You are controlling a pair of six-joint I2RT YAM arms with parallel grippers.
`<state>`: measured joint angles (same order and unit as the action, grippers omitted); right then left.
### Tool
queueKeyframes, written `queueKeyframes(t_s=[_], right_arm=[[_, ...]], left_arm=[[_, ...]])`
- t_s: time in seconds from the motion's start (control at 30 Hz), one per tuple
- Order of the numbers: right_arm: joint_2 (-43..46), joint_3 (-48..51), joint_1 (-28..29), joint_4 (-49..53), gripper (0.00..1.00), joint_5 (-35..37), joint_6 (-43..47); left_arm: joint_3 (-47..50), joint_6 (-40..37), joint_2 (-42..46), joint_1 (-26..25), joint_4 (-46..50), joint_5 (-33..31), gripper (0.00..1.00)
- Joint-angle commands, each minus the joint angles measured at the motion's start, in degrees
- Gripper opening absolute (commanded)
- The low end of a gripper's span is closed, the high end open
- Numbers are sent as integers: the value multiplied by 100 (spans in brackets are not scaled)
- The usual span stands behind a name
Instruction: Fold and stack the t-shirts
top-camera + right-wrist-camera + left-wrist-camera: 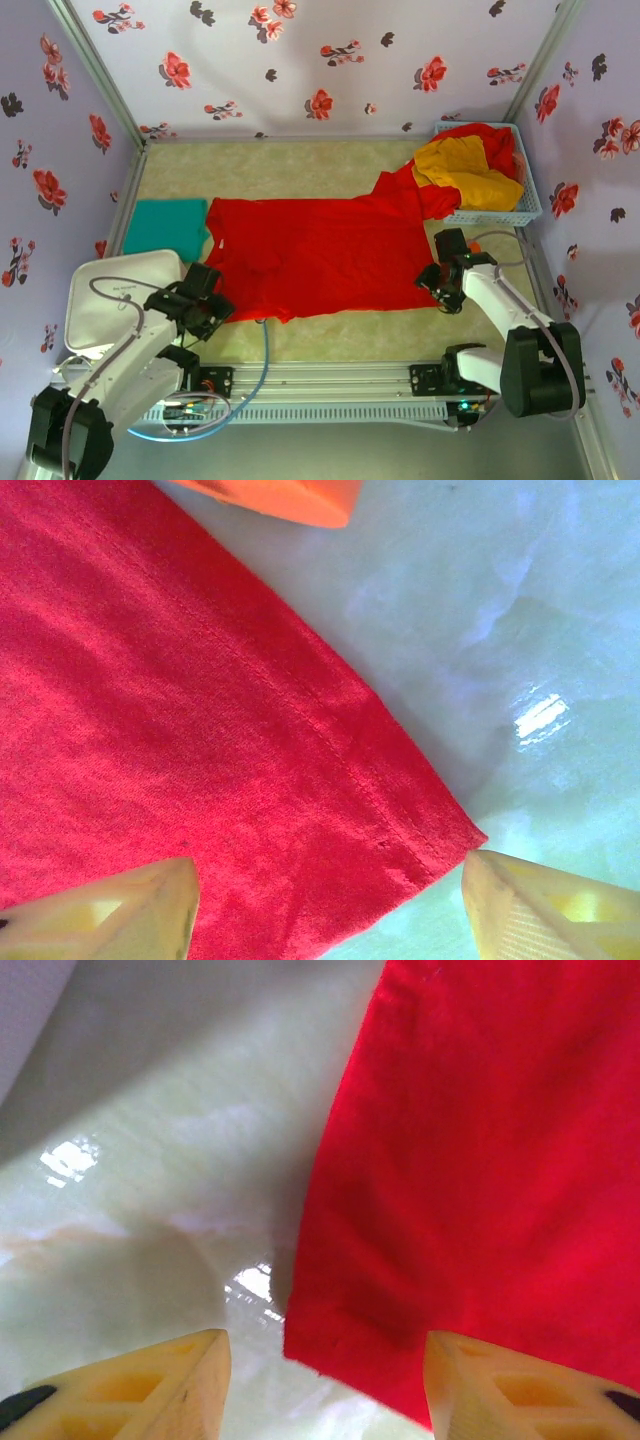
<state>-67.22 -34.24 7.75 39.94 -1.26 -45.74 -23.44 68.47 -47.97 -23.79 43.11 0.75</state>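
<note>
Gaping left gripper (325, 1338), right gripper (330, 862) straddle red t-shirt (320, 255).

Bright, even light fills the overhead view, leaving only faint shadows on the table (330, 165). In the left wrist view, white glare spots sit on the glossy surface and a dark shadow runs along the edge of the red shirt (480, 1160). The right wrist view has a bluish cast and one glare patch.

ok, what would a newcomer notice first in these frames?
The big red t-shirt spread flat mid-table, with the left fingers and right fingers open around its two near corners. Next, the pale blue basket at far right, a yellow shirt heaped in it, and a folded teal shirt at the left edge.
</note>
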Motion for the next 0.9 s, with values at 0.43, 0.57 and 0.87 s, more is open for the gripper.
queueKeyframes(t_s=[0.43, 0.57, 0.87], right_arm=[[-398, -43, -44, -250, 63, -42, -8], [-414, -74, -40, -251, 64, -41, 11], [-566, -205, -37, -277, 65, -104, 83]], left_arm=[[-163, -97, 240, -48, 1096, -501, 45], [-388, -60, 505, -51, 1979, -663, 45], [-586, 288, 525, -334, 1334, -173, 46]])
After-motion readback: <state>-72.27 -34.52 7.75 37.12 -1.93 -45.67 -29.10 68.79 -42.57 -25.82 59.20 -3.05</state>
